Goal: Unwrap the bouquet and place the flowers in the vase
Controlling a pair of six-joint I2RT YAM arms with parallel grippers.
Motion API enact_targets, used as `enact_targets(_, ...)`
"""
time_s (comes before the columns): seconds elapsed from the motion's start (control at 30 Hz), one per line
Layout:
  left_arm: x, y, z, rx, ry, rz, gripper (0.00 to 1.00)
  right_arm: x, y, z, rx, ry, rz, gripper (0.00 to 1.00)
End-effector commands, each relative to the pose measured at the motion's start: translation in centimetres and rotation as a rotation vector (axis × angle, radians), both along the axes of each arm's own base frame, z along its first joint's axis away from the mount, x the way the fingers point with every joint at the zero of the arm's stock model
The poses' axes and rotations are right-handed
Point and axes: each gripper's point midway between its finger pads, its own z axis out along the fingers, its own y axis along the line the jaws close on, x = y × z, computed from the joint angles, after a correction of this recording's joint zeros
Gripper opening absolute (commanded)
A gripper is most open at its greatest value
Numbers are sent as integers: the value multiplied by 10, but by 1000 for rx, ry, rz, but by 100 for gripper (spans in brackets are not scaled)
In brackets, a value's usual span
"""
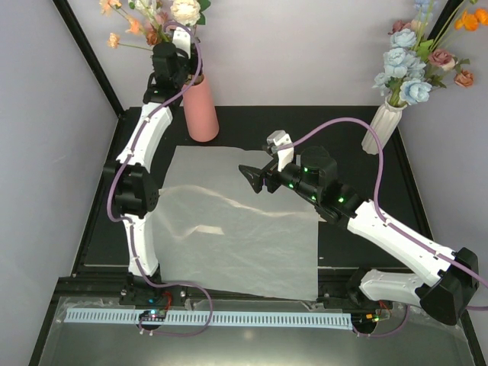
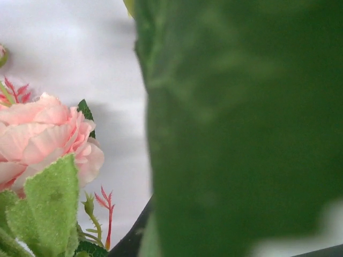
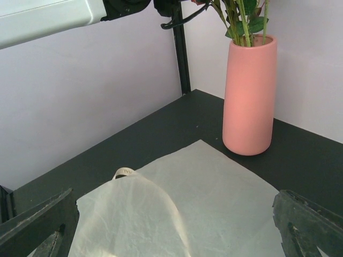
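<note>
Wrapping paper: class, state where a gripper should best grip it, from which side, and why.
Probably the raised fold near its left edge, pinched from above: the rest of the wrapping paper lies flat, offering nothing to pinch, while that hump stands proud.

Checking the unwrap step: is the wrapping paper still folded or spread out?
Spread out: the paper lies open on the table, no stems on it; the flowers stand in the vase.

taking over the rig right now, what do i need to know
Left claw: shut, up among the flowers above the vase; can't tell if it grips them.
Right claw: open, empty, over the wrapping paper.
Done: paper spread flat, stems in the vase.
Left: probably just open the left claw and back off.
</note>
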Motion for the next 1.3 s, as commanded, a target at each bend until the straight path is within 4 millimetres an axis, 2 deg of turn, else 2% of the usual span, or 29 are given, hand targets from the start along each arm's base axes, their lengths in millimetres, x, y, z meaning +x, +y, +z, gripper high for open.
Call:
enact_targets(0.0, 6, 13, 17, -24, -51, 28, 8, 2, -1, 3, 2, -12, -14, 100)
enact_targets(0.1, 12, 16, 11, -35, -46, 33, 10, 3, -1, 3, -1, -12, -17, 100)
enact_targets(0.17, 16, 17, 9, -38, -48, 36, 15, 3, -1, 1, -4, -11, -19, 100)
enact_targets(0.23, 18, 18, 6, -35, -50, 37, 23, 4, 0, 0, -7, -7, -18, 100)
enact_targets(0.33, 18, 18, 9, -33, -57, 34, 45, 4, 1, -1, -10, -4, -18, 100)
enact_targets(0.47, 11, 17, 22, -43, -73, 26, 67, 5, 2, -4, -16, 1, -15, 100)
enact_targets(0.6, 0, 23, 46, -70, -107, 52, 79, 5, 4, -4, -14, 6, -8, 100)
enact_targets(0.83, -28, 44, 87, -151, -132, 148, 90, 4, 4, -3, -13, 12, -2, 100)
enact_targets(1.03, -53, 62, 120, -181, -161, 223, 94, 3, 3, -1, -13, 10, -6, 100)
enact_targets(1.27, -89, 55, 157, -199, -203, 150, 97, 5, 2, -2, -18, 6, -17, 100)
